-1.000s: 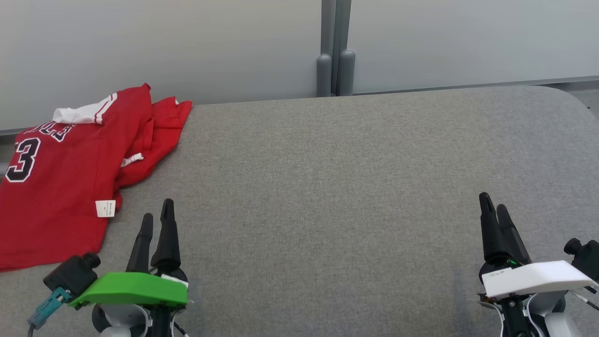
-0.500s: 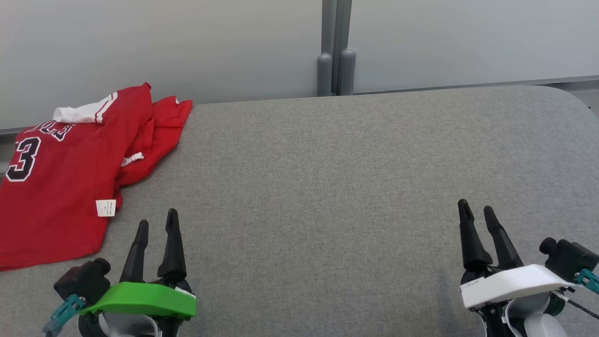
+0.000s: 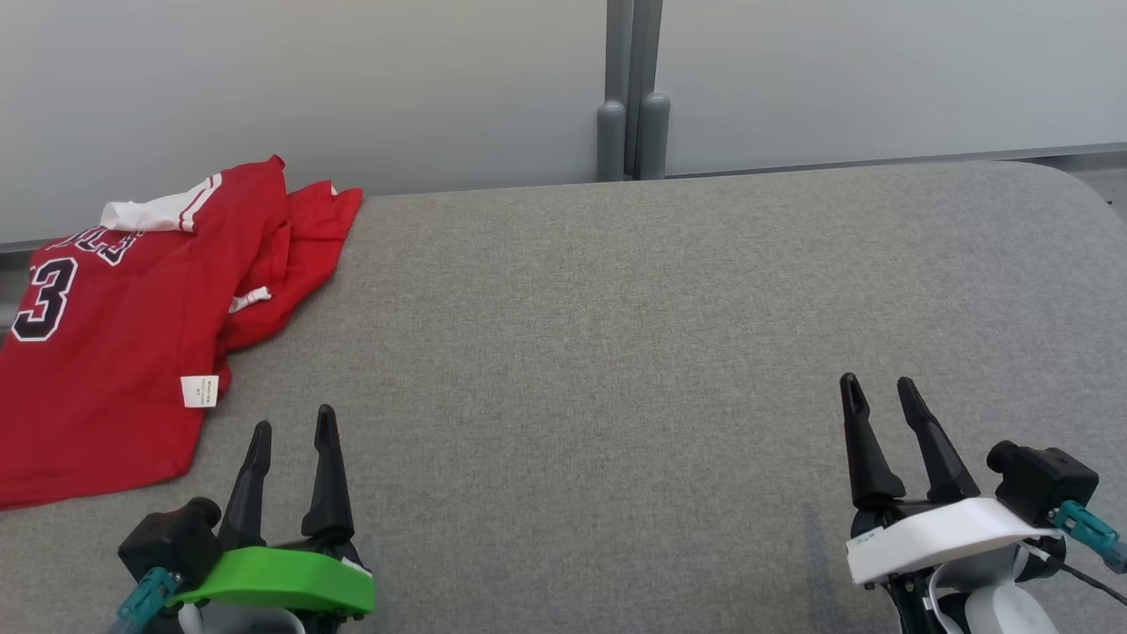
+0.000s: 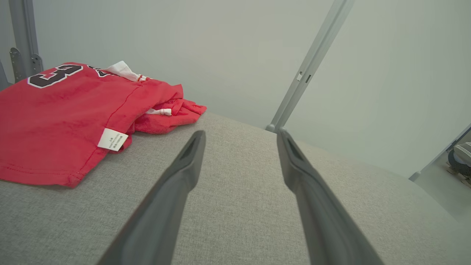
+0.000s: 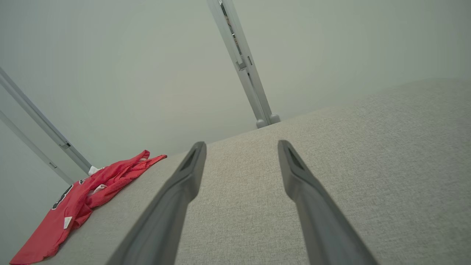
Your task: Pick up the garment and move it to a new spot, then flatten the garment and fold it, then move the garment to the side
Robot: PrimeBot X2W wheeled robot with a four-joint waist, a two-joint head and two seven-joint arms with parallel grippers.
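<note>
— Along the near edge, head view: left gripper (image 3: pixel 293 421) and right gripper (image 3: pixel 877 383), both low over the grey padded table (image 3: pixel 616 352), fingers spread wide, nothing between them. Confirm?
— Confirmed, both wrist views show bare gaps. Task thing?
— It's the red garment (image 3: pixel 114 352), left side of the table, running from just beyond the left gripper up to the far left corner. Rumpled, one part bunched beside the main panel, white label (image 3: pixel 198 392) at the near-right hem. The right gripper is well apart from it.
— Step?
— I'd call it the pick-up, not yet begun. Cloth isn't flat or neatly folded.
— How to do it well?
— My take: left gripper goes forward and left to the hem by the label, comes in low and pinches right at the edge, so it takes cloth and not padding. Lift until the bunched part hangs free, then carry to the open middle. Right gripper takes a second corner there; a one-point drag would likely twist it more.
— Containers?
— None to log; garment lies straight on the table.
— Far end?
— Just pale partition panels (image 3: pixel 308 79) and a grey post (image 3: pixel 632 79) behind the table.
</note>
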